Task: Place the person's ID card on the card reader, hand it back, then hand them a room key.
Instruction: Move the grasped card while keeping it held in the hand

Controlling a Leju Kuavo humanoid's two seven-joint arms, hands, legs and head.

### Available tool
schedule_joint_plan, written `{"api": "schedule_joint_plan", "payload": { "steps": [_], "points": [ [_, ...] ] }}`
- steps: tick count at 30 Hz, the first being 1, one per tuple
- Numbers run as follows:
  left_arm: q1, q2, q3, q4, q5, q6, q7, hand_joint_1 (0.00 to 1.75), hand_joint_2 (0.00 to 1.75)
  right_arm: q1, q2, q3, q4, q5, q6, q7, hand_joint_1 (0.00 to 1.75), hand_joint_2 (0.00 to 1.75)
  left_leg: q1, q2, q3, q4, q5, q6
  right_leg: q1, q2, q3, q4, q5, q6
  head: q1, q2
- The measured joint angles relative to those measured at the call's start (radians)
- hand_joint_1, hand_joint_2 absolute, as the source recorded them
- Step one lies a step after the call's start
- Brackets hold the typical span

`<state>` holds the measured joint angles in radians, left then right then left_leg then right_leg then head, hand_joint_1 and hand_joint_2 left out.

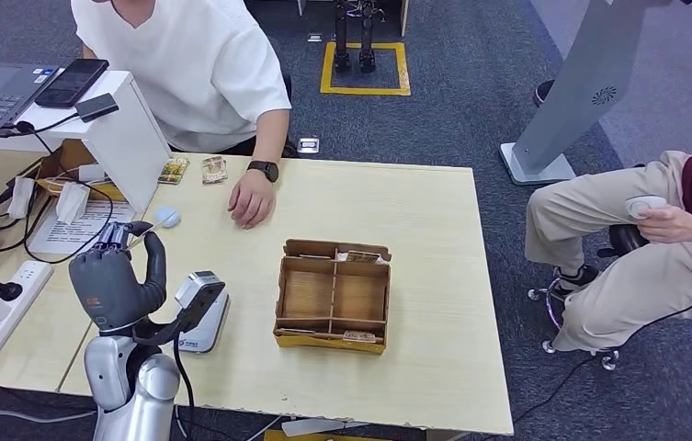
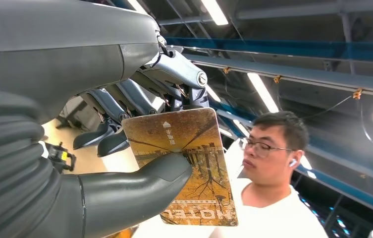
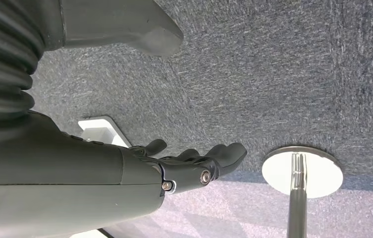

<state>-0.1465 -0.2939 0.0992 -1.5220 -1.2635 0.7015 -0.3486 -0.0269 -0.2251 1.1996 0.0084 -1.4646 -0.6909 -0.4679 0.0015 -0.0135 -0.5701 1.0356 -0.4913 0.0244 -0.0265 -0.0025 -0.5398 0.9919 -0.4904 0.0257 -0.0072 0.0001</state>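
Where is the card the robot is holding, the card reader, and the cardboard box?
card [image 2: 194, 163]: left wrist view, on its brown printed face.
card reader [image 1: 202, 312]: head view, on its white body.
cardboard box [image 1: 333, 295]: head view, on the middle divider.

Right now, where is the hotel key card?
The key card is pinched in the left robot hand, raised over the table's left side near the card reader, toward the person in white.

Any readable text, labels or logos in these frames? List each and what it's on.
"HOTEL": printed on the yellow-brown room key card pinched in the left robot hand, upside down in the left wrist view.
Small white characters beside an arrow on that card: too small to read.
Blue label on the card reader: blurred.
Papers under the white stand: unreadable.
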Motion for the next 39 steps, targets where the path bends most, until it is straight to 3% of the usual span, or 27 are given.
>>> {"api": "schedule_joint_plan", "payload": {
  "steps": [15, 26, 39],
  "points": [
    [0.025, 0.0, 0.072, 0.03, -0.09, 0.0, 0.045, 1.75, 1.75, 0.012, 0.01, -0.042, 0.0, 0.006, 0.0, -0.006, 0.0, 1.75, 0.0, 0.0, -0.001, 0.0, 0.0, 0.0, 0.0, -0.001, 0.0, 0.0, 0.0, 0.0, 0.0, 0.0],
    [0.094, 0.005, 0.077, 0.212, -0.226, 0.0, 0.119, 1.75, 1.75, 0.016, 0.014, -0.052, 0.0, 0.004, 0.0, -0.006, 0.0, 1.75, 0.0, -0.001, -0.001, 0.0, 0.0, 0.0, 0.0, -0.001, -0.001, 0.0, 0.0, 0.0, 0.0, 0.0],
    [0.109, 0.008, 0.077, 0.362, -0.275, 0.002, 0.181, 1.75, 1.75, 0.016, 0.014, -0.071, 0.0, 0.001, 0.0, -0.01, 0.0, 1.75, 0.0, -0.001, -0.001, 0.0, 0.0, 0.0, 0.0, -0.001, -0.001, 0.0, 0.0, 0.0, 0.0, 0.0]
  ]
}}
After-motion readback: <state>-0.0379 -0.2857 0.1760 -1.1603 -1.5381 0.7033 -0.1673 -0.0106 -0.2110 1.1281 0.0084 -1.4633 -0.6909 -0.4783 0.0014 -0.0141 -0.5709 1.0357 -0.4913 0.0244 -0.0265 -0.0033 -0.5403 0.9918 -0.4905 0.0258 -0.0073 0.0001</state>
